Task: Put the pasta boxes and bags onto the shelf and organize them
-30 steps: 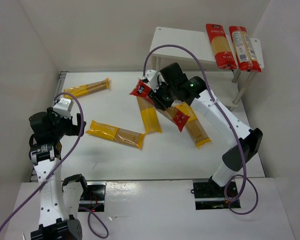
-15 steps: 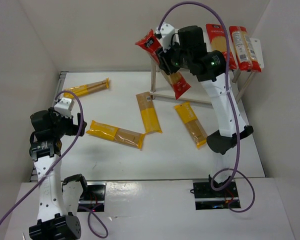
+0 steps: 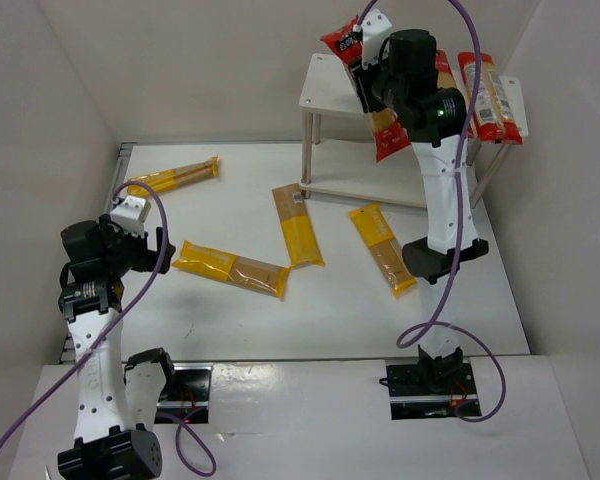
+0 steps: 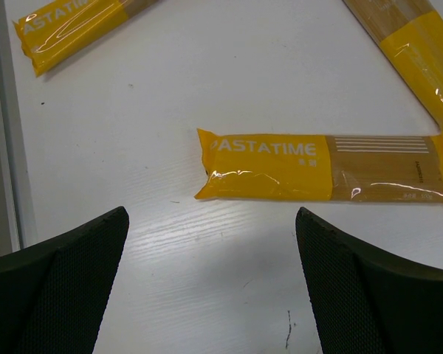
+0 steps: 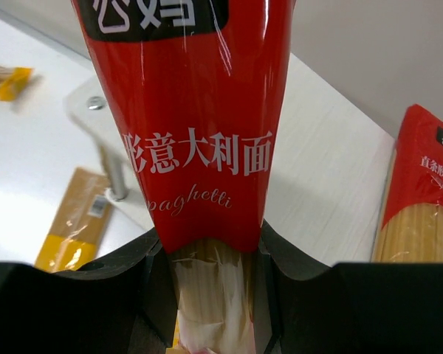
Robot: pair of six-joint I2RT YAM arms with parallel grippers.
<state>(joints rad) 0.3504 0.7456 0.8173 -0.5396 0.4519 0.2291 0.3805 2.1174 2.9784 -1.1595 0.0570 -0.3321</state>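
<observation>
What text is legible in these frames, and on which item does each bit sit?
"PASTATIME": middle yellow pack, left wrist view.
"PASTATIME": upper-left yellow pack, same view.
"形意大利面" and "paghetti", first letter hidden: red pack in the right gripper.
"直条形意大", cut by the frame edge: second red pack on the shelf.
Fine print on the middle yellow pack and all labels in the top view: too small to read.

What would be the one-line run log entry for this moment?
right pincer: shut on red pasta pack, above shelf | left pincer: open, empty | table: four yellow packs
</observation>
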